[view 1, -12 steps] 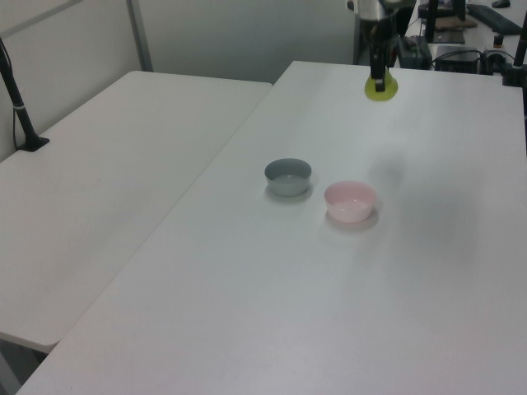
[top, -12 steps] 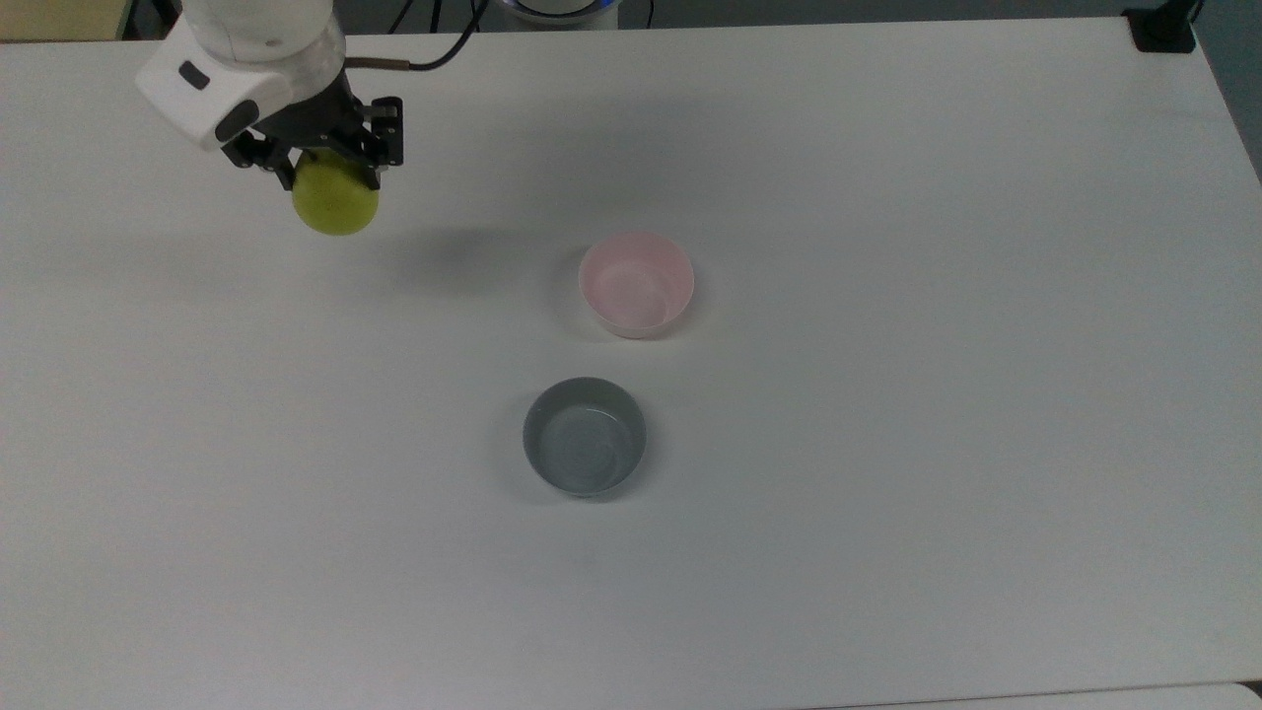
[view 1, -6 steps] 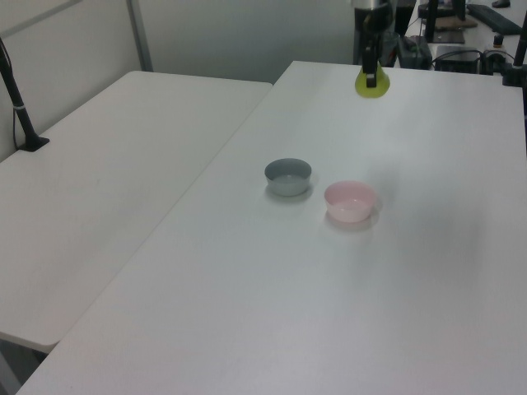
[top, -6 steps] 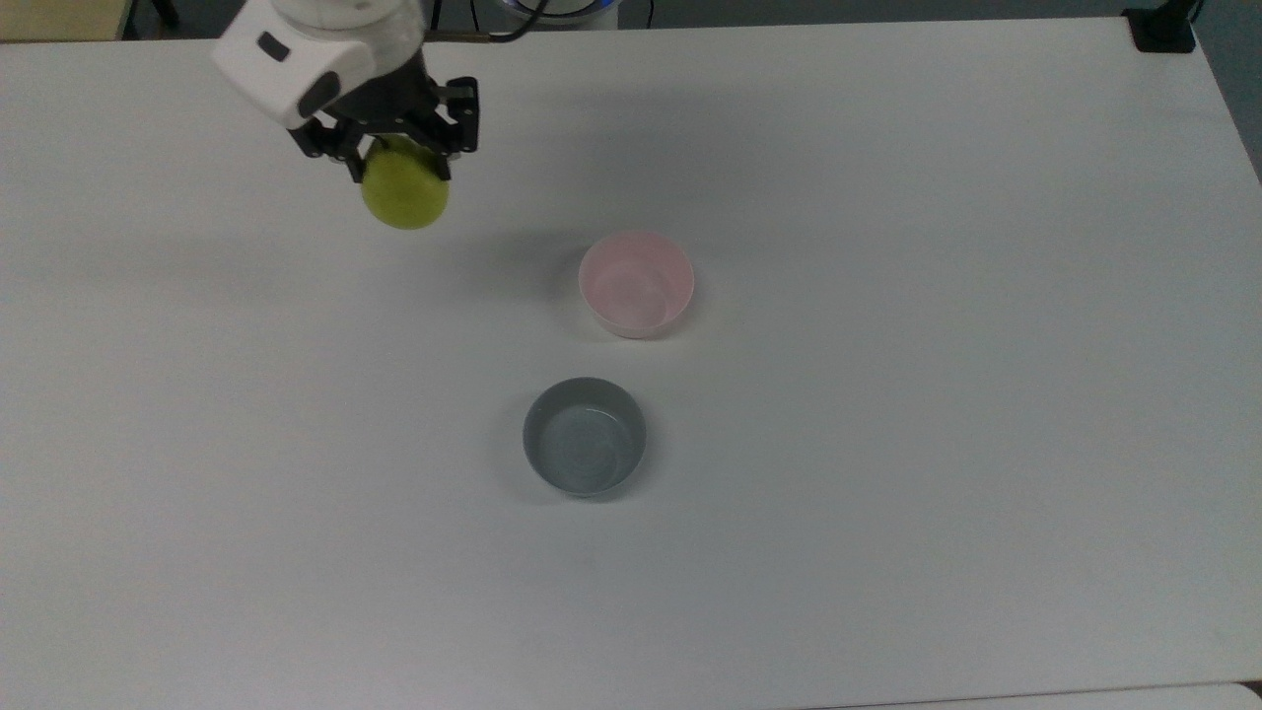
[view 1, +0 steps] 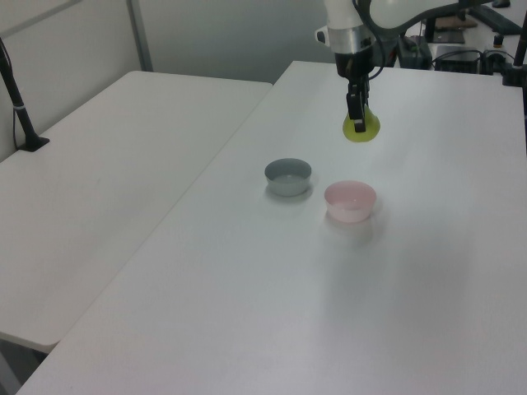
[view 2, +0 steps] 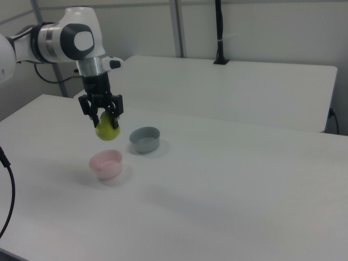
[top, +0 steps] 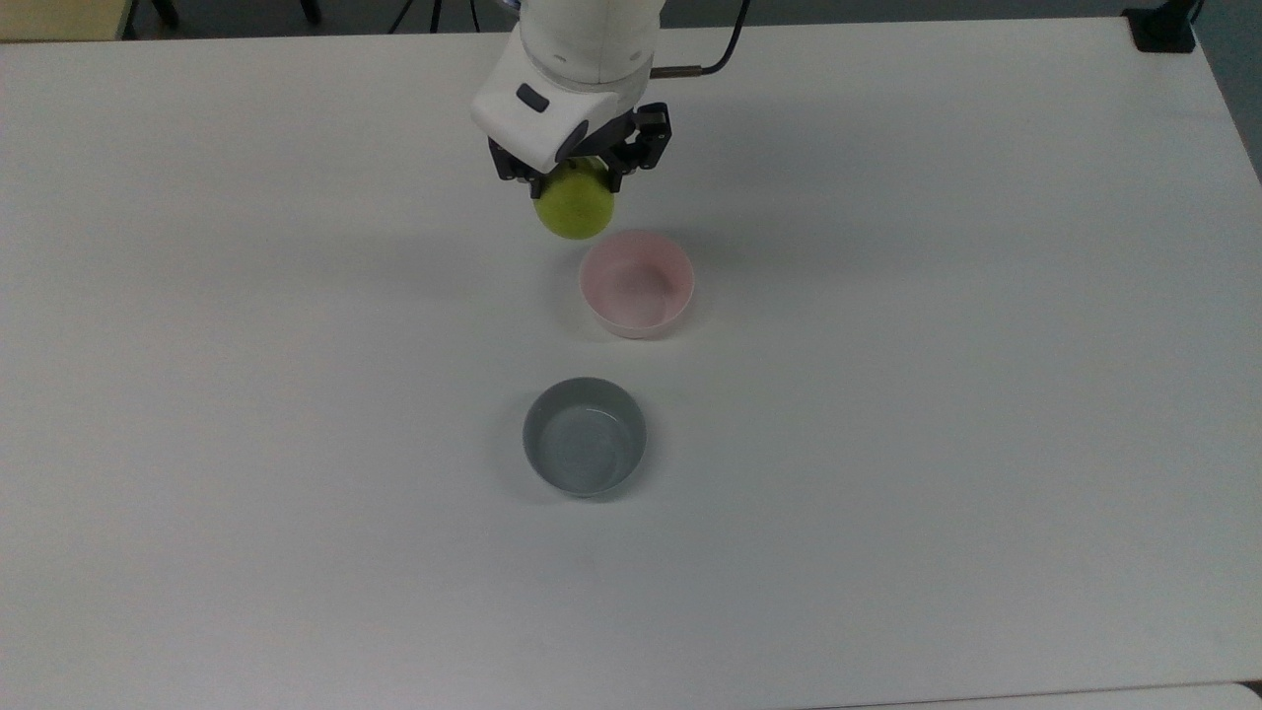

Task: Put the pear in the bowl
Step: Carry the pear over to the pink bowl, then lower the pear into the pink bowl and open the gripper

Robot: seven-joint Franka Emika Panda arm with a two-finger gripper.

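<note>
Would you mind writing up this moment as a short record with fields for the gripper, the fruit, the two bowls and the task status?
gripper: shut on the pear, held above the table
pear: yellow-green, in the air, close to the pink bowl
pink bowl: upright, nothing in it
grey bowl: upright, nothing in it, apart from the pink bowl
status: pear not yet in the bowl

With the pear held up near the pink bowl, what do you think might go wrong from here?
1. The pear hangs in the gripper short of the pink bowl in the top view; released now, it would likely hit the table and roll.
2. The bowl is little wider than the pear, so an off-centre drop may clip its rim.
3. The grey bowl stands close by.
</note>
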